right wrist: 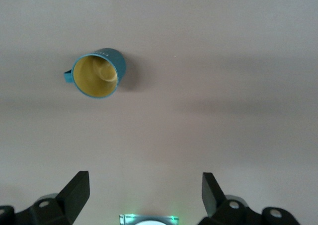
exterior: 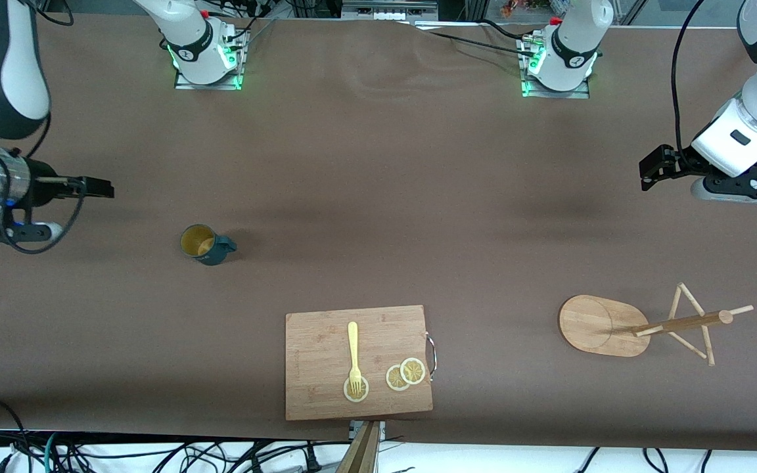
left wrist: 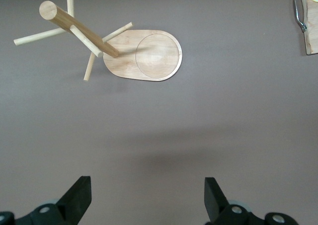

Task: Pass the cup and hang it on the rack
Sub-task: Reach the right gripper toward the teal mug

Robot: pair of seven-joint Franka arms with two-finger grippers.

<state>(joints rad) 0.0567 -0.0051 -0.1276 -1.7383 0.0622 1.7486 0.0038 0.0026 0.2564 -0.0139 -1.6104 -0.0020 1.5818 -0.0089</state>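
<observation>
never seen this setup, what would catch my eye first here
Probably the rack, standing toward the left arm's end of the table, and the cup, upright and alone toward the right arm's end. Nearest the front camera lies a board with a fork and lemon slices. The left hand and right hand hang open, holding nothing.

L gripper (left wrist: 148, 197) & R gripper (right wrist: 145, 195): both open, raised, L still, R moving.
</observation>
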